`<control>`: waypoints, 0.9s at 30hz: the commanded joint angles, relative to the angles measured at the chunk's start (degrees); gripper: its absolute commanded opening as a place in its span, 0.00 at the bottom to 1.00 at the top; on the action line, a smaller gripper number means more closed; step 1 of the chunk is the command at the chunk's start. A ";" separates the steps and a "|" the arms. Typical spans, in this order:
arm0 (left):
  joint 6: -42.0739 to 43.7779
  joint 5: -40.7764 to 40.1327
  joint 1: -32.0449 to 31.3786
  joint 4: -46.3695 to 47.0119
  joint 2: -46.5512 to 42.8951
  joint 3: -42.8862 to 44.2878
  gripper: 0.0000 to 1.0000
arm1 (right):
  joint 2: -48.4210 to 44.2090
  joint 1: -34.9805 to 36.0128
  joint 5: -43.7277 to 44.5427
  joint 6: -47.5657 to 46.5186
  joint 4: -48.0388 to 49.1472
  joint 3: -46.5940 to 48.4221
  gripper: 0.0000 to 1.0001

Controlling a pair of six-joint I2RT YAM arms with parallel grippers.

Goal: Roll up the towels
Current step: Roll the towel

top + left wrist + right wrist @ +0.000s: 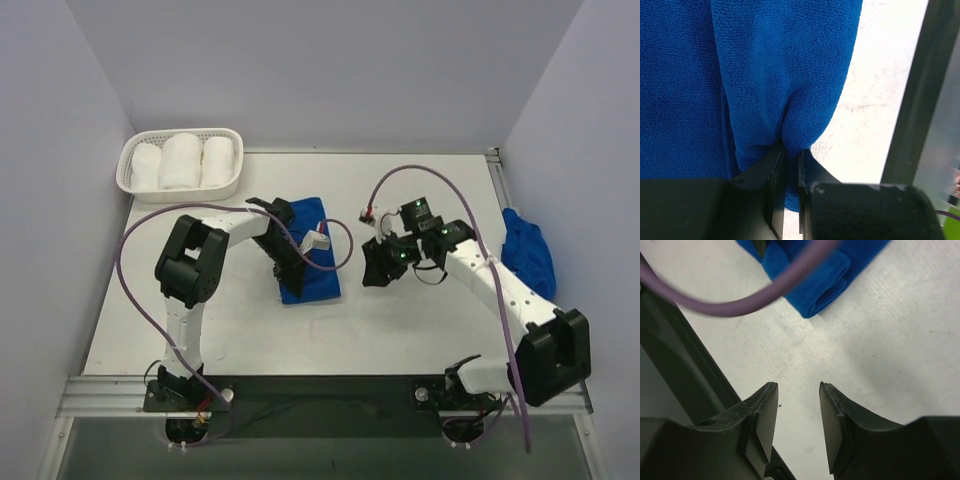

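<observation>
1. My two arms are fixed at the near edge of the worktop (400, 330), the left one on the left side and the right one on the right side.
2. My right gripper (798, 387) is a bit right of the middle of the worktop. Its two fingers are spread apart and there is nothing between them. It hangs over bare worktop, near the blue towel but not touching it.
3. A purple cable (740, 302) crosses in front of my right wrist camera.
4. My left gripper (791, 155) is at the near end of the blue towel (322, 280), close to the middle of the worktop. Its fingers are pressed together on a soft fold of the towel, so I am pinching the cloth.
5. The blue towel lies as a long strip that runs from near to far. Its near end is curled over into a small loop, and the rest lies flat on the worktop.
6. A second blue towel (525, 250) sits in a bunched heap at the right edge of the worktop, well apart from both grippers.
7. In the far left corner is a white basket (125, 180). Three white rolls (181, 160) stand side by side inside it.
</observation>
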 commanded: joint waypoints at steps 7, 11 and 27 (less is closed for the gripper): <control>5.44 -3.51 -0.38 -9.81 8.68 -0.94 0.02 | -6.86 19.14 16.69 -12.10 -4.95 -0.64 0.42; 7.11 -4.47 -0.38 -11.40 10.88 0.20 0.04 | -4.23 31.38 27.49 -14.57 -1.80 -1.17 0.49; 9.13 -5.70 -0.03 -13.43 13.52 2.84 0.06 | 13.96 40.46 33.41 -19.67 17.45 0.77 0.52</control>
